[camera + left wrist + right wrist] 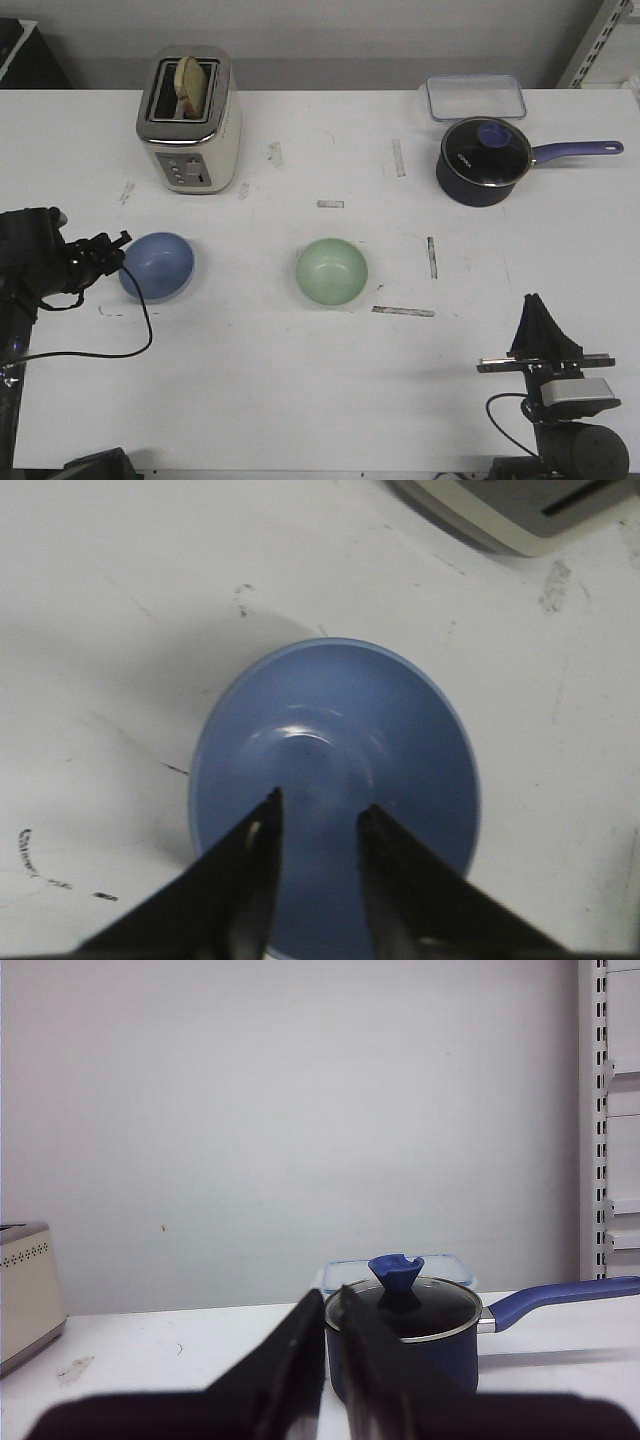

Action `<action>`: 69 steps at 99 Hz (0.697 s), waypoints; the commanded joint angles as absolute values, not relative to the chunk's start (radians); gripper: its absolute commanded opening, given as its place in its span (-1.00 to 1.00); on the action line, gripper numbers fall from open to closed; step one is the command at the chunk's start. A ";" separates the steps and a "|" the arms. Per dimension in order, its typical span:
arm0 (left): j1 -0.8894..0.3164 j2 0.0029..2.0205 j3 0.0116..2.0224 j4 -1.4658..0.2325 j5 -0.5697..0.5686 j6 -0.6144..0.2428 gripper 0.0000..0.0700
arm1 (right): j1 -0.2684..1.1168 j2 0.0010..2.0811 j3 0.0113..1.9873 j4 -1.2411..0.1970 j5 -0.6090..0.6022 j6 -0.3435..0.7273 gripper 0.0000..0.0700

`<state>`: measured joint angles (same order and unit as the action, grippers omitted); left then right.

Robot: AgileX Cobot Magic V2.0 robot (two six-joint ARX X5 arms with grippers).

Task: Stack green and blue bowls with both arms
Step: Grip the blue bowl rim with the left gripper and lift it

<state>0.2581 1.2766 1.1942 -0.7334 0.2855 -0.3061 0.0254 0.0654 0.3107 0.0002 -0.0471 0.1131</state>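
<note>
Blue bowl (157, 266) sits on the bench (300, 400) near the left edge, about mid-depth; green bowl (332, 272) near the bench centre, well apart from it. Both upright, mouths up, nothing stacked yet.

Left tool (318, 820) is at the blue bowl's left rim. In the left wrist view its fingers (262, 850) are apart with a modest gap and hang over the bowl's inside near the rim closest to the arm; cannot tell if either one touches the bowl yet. Not clamped on anything.

Right tool (541, 325) is parked near the front right corner, well apart from both bowls, pointing toward the back edge at the saucepan (484, 162). Fingers close to together, thin slit only, holding nothing.

Step in hand, my read: left arm picks the blue bowl by the rim. To do it well: one finger inside the wall, one outside, go low enough to bite the wall and not just the lip, close squarely so the bowl doesn't skid or tip. Lift level, carry over the green bowl, centre it, lower before letting go. Right arm probably won't need to steady the green bowl.

Toaster (188, 120) near the back left and a clear container (476, 97) at the back edge, out of the way.
</note>
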 commanded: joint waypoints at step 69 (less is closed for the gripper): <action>0.276 1.497 1.214 -0.712 0.289 -0.239 0.06 | 0.025 0.062 0.316 0.007 -0.044 0.128 -0.96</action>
<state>0.2760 1.4654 1.1942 -0.7116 0.2874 -0.2600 0.0254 0.0654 0.3103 -0.0010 -0.0471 0.1131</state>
